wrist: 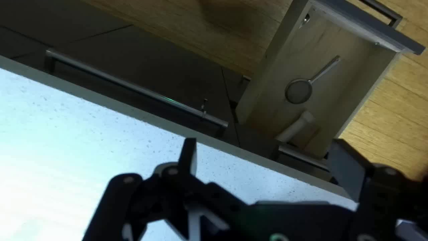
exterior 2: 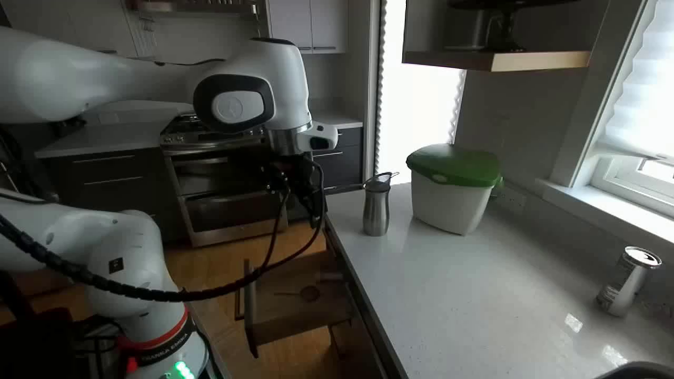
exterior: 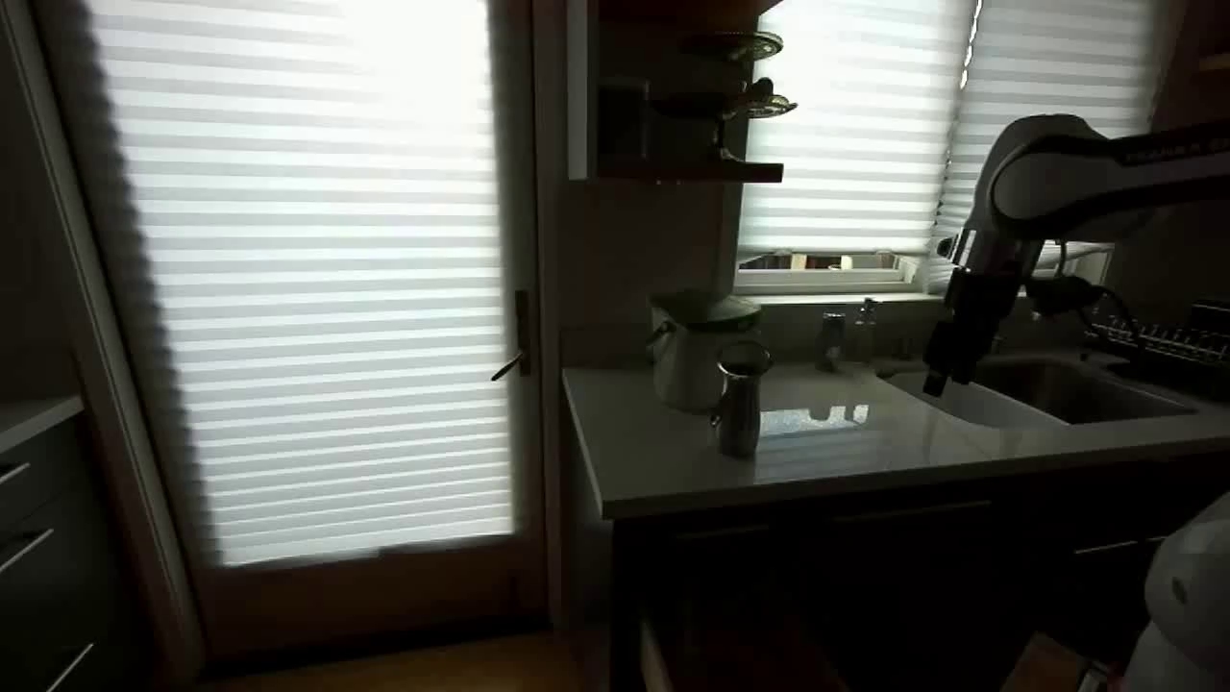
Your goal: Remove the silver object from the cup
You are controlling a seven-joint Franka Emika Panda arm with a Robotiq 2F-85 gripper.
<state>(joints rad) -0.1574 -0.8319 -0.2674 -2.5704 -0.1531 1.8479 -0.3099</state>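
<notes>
The cup (exterior 2: 376, 215) is a dark grey metal tumbler standing upright on the counter; it also shows in an exterior view (exterior: 738, 418). The silver object (exterior 2: 377, 184) looks like a small mesh strainer resting on the cup's mouth, its thin handle sticking out to one side. Its round rim also shows in an exterior view (exterior: 744, 358). My gripper (wrist: 267, 164) is open and empty, above the counter's front edge, apart from the cup. It points down in both exterior views (exterior: 947, 373) (exterior 2: 315, 208). Cup and silver object are out of the wrist view.
A white bin with a green lid (exterior 2: 454, 163) stands beside the cup. A can (exterior 2: 626, 281) stands near the window. The sink (exterior: 1086, 389) lies beyond the counter (exterior 2: 474, 295). Below, an open drawer (wrist: 337, 36) holds another strainer (wrist: 299, 91) and a white cylindrical thing (wrist: 297, 127).
</notes>
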